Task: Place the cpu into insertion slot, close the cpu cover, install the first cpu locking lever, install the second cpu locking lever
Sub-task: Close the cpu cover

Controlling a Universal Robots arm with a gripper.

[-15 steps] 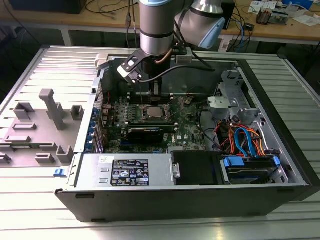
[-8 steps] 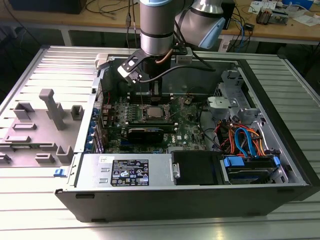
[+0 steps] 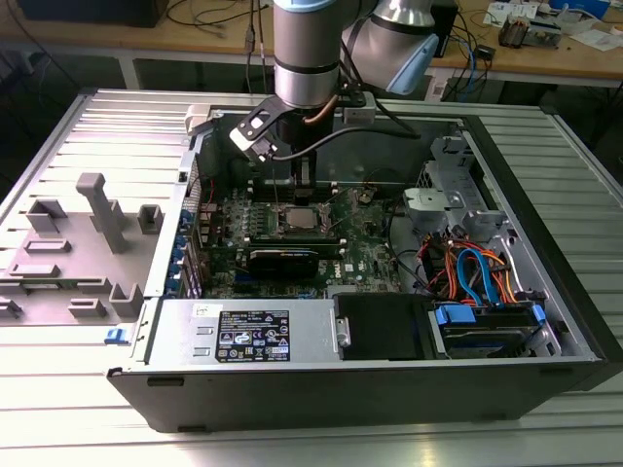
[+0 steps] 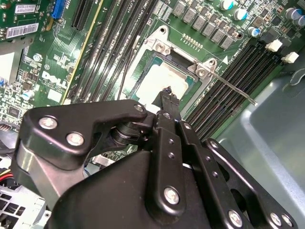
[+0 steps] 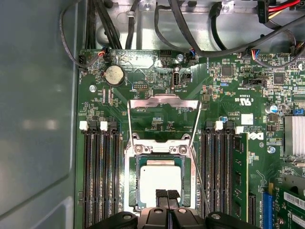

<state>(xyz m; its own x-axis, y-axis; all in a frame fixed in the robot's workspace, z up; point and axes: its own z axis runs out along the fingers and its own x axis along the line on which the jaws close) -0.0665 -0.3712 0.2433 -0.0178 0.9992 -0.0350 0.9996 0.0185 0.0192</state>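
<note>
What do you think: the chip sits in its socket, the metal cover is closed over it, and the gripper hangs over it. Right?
Not the cover. The cpu cover is open, folded back off the insertion slot, as the first wrist view shows. The cpu does sit in the slot, bare, with the gripper over it.

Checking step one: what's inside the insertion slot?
The cpu sits in the insertion slot. The gripper hides one edge; whatever lies beneath the cpu is covered.

It was an electronics lab: an open PC [image 3: 321, 394] lay on a ribbed metal table [image 3: 58, 428], with wooden benches [image 3: 97, 34] strewn with cables [image 3: 209, 15] behind.
</note>
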